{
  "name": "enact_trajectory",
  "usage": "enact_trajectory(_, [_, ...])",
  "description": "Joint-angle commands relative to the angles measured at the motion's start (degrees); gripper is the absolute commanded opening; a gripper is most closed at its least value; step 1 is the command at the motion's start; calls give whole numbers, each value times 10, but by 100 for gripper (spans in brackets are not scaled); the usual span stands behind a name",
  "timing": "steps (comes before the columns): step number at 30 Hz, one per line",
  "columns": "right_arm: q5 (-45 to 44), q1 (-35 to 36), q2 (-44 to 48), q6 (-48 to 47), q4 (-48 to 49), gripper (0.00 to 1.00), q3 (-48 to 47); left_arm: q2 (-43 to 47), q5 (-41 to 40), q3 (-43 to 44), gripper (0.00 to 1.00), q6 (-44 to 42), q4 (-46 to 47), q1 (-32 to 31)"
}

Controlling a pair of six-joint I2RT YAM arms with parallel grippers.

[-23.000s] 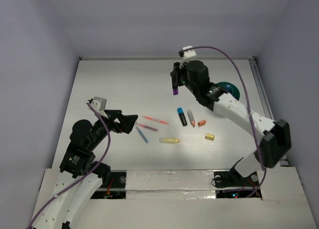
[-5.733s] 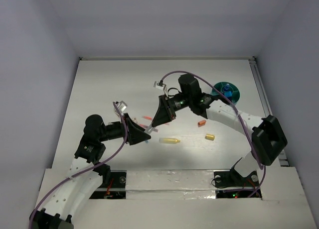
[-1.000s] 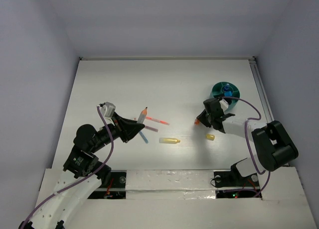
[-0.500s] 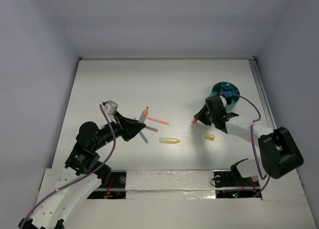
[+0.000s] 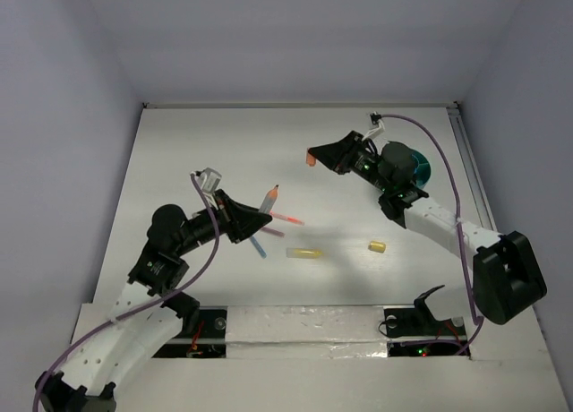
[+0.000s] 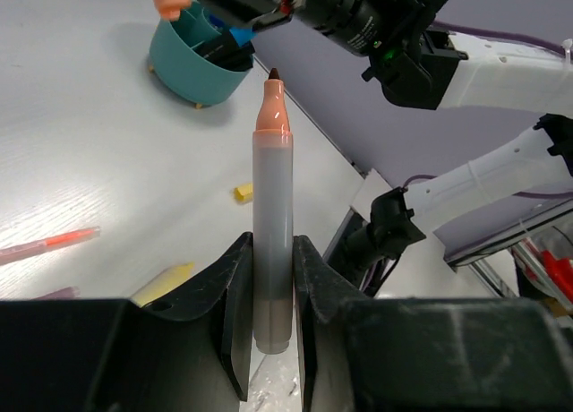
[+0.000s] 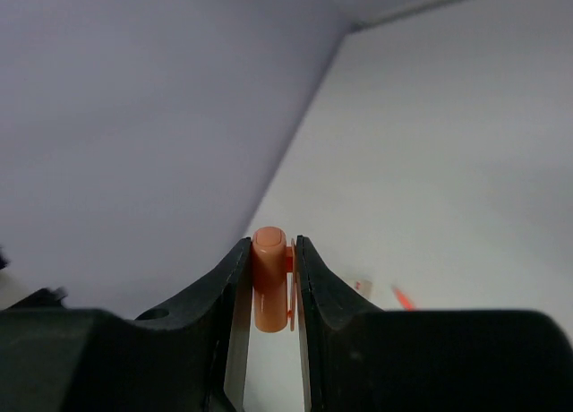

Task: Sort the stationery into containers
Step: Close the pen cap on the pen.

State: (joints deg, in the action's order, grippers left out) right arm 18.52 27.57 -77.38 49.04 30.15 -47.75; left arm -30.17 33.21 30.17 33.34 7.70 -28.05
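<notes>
Stationery is split three ways as I see it: some in the cup, some on the table, two pieces in the air. The left gripper (image 6: pixel 271 260) is clamped on a grey marker (image 6: pixel 272 188), with both fingers (image 6: pixel 235 291) pressed against its barrel near the blunt end. The uncapped salmon tip points away from the wrist. From above, the marker stands tilted over the left-centre of the table (image 5: pixel 197 152), clear of the surface.

The right gripper (image 7: pixel 269 255) is clamped on an orange cap (image 7: pixel 269 282), held off the surface over the far middle of the table, well apart from the marker. The teal cup (image 6: pixel 183 67) sits toward the far right, under that arm's wrist, which hides most of it from above. The left wrist view shows a blue piece and a dark piece standing inside; I cannot tell which compartments they occupy.

Below the held marker lie a pink pen (image 5: pixel 286 218) and a blue pen (image 5: pixel 258 245), close together, the blue one nearer the bases. A yellow highlighter (image 5: pixel 305 252) lies just right of the blue pen. A short yellow cap (image 5: pixel 377 246) sits farther right, apart from the rest.
</notes>
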Motion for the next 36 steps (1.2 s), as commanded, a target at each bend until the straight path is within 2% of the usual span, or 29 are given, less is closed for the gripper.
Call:
enact_trajectory(1, [75,3,-15,2,194,0,-23,-64,45,40,0,28,86,5])
enact_trajectory(3, [71,8,-7,15,280,0,-1,-90,73,41,0,77,152,12])
enact_trajectory(6, [50,8,-6,20,334,0,16,-138,124,35,0,147,244,26])
enact_trajectory(14, [46,8,-22,45,387,0,17,-223,153,52,0,140,278,65])
enact_trajectory(17, [42,8,-35,62,431,0,32,-226,171,19,0,184,365,80])
enact_trajectory(22, [41,19,-64,85,492,0,24,-224,184,23,0,204,385,91])
enact_trajectory(30, [-4,71,-98,84,533,0,3,-225,195,-3,0,246,442,96])
enact_trajectory(36, [-45,86,-111,79,556,0,3,-225,201,-14,0,260,463,96])
